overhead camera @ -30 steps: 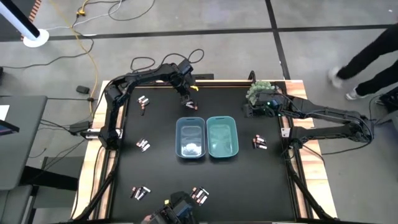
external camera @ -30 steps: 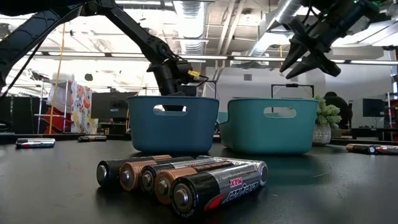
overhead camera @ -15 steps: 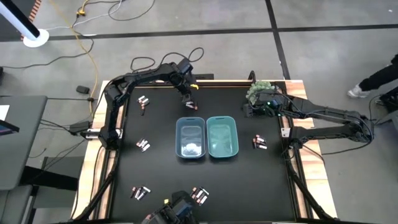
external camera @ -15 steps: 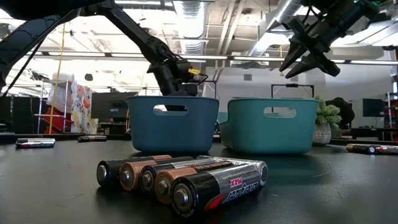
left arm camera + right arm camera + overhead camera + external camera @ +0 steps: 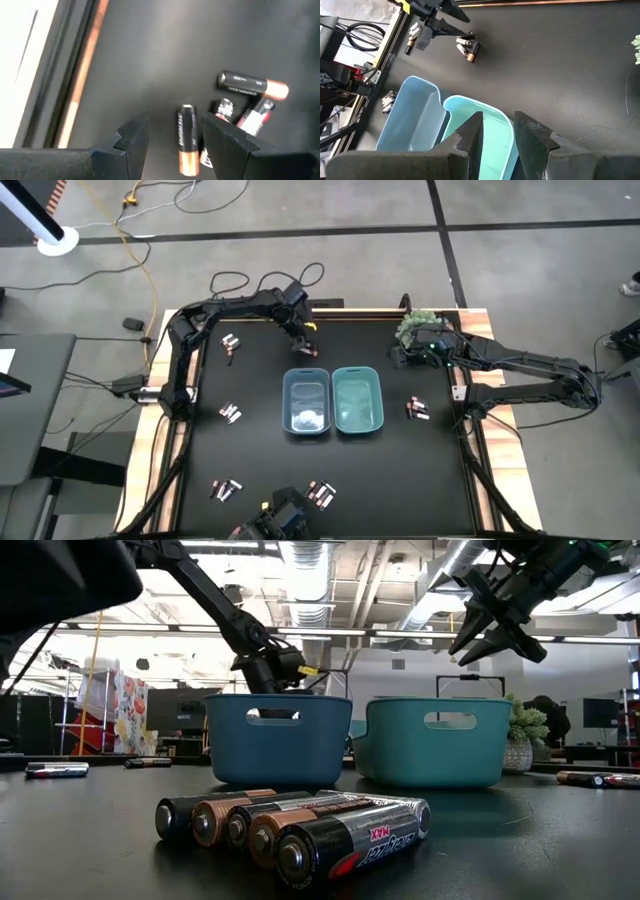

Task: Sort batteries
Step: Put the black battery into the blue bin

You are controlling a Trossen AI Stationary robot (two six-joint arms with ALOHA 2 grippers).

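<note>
Nearest batteries (image 5: 300,825) marked "MAX" in red. Left gripper (image 5: 172,137) fingers spread over worktop (image 5: 400,480) cells, ungripped — right gripper (image 5: 495,132) parted, empty.

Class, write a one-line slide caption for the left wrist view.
Left gripper, fingers open, hovers over small cylindrical copper-ended batteries on the black tabletop.

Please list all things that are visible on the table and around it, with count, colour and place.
batteries: several small groups, dark with copper ends; on the black table near the left claw, at the table's left side, right of the bins, and along the near edge.
blue bin: one, table centre, empty.
teal bin: one, directly right of the blue bin.
small plant: one, green, far right corner.
left claw: open, above a battery at the far group.
right claw: raised above the teal bin, fingers slightly apart, nothing held.
</note>
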